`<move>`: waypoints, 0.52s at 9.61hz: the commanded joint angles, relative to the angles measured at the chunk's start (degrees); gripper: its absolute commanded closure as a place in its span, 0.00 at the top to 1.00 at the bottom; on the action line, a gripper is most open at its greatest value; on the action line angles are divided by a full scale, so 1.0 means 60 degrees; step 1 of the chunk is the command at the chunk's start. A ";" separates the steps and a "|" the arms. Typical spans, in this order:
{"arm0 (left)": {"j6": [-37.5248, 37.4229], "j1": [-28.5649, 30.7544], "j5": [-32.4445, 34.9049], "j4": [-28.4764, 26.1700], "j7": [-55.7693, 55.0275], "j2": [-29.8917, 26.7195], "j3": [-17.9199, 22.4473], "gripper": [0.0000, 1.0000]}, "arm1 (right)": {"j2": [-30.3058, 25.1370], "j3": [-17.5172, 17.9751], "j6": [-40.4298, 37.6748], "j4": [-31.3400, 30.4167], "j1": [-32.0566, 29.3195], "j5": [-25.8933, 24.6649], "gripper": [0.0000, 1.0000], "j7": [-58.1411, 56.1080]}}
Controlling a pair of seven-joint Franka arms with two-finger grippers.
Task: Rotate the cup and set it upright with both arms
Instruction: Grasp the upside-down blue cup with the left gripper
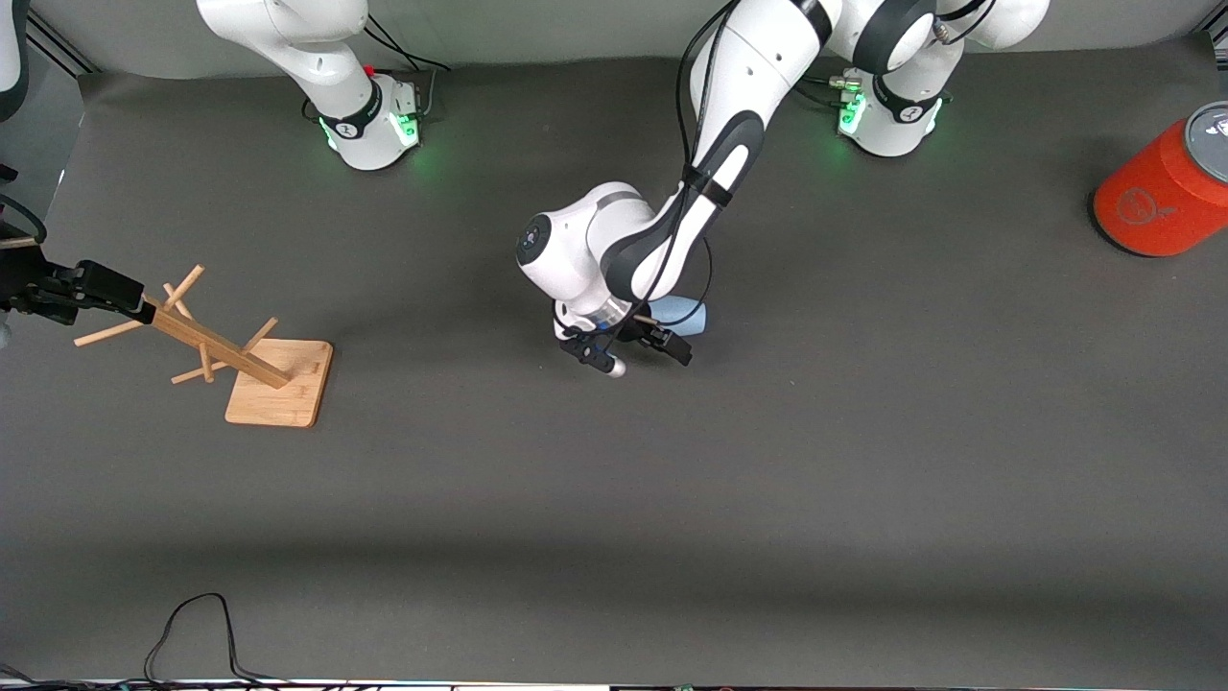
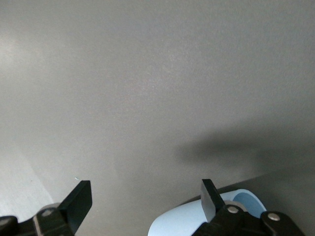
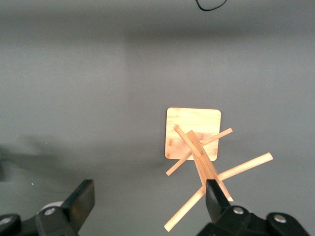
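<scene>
Table (image 1: 863, 480) is a dark grey mat filling the frame. Left arm (image 1: 729, 125) comes in from upper right of the frame and bends down to centre; right arm (image 1: 307, 58) enters upper left and waits. Orange cylinder (image 1: 1156, 197) with grey top stands upright at the right edge of the frame. Wooden rack (image 1: 254, 369) stands at middle left of the frame, pegs bare. Cup (image 1: 683, 313) lies on its side at centre of the frame, nothing visible inside it. Left gripper (image 1: 628, 353) is low, just beside the cup, fingers (image 2: 78, 204) spread apart, holding nothing. Right gripper (image 3: 147, 201) hangs over the rack, fingers apart, holding nothing.
</scene>
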 commanded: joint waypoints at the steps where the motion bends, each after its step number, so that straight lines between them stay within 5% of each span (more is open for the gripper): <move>1: -0.0025 -0.0031 0.0054 -0.0151 0.0478 -0.0166 0.0075 0.98 | -0.0066 0.0121 0.0117 -0.0059 -0.0084 -0.0098 1.00 -0.0196; 5: -0.0900 0.0014 -0.1000 0.0595 0.0554 -0.0342 0.0090 0.99 | -0.0051 0.0150 0.0117 0.0000 -0.0084 -0.0097 1.00 -0.0196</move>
